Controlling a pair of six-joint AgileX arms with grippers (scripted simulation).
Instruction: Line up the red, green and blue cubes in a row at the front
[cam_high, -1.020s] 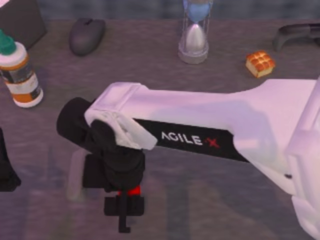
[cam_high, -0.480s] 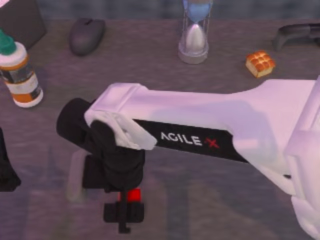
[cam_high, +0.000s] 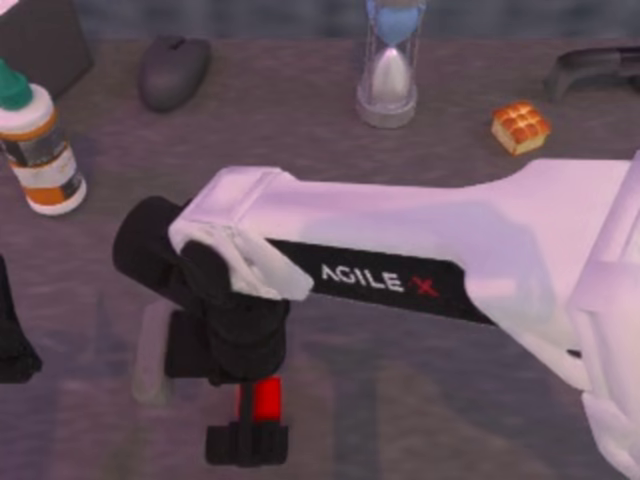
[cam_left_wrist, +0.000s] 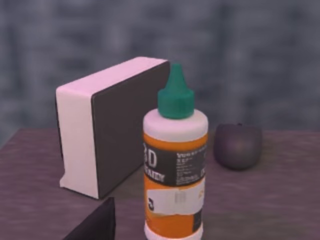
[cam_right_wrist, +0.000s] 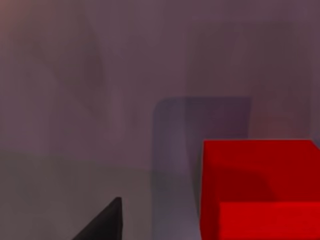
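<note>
Top view: the right arm (cam_high: 420, 260) reaches from the 3 o'clock edge across the desk (cam_high: 300, 130) toward 7 o'clock, its white link lettered AGILEX.
Right pincer (cam_high: 247, 440): it hangs at about 7 o'clock near the front edge, pointing down; whether its fingers are apart or together cannot be told from above.
Red cube (cam_high: 263, 398): it shows as a bright strip between the black wrist housing and the fingertip block, at the front of the desk, left of centre.
Right wrist view: the red cube (cam_right_wrist: 260, 187) fills one corner of the frame, resting on the desk surface, with one dark finger (cam_right_wrist: 102, 222) well apart from it; the other finger is out of frame.
Left arm: parked at the 9 o'clock edge, only a dark part (cam_high: 12, 345) visible; its pincer's state cannot be told.
Left wrist view: an orange and white bottle (cam_left_wrist: 175, 165) with a green cap stands upright before a white-edged dark box (cam_left_wrist: 107, 127); a dark mouse (cam_left_wrist: 238, 145) lies farther back.
Back of desk: the bottle (cam_high: 38, 150) at 10 o'clock, the mouse (cam_high: 173, 70) at 11 o'clock, an hourglass (cam_high: 390, 65) at 12 o'clock, an orange-tan grid-topped block (cam_high: 520, 127) at 2 o'clock.
Green and blue cubes: not seen in any view.
</note>
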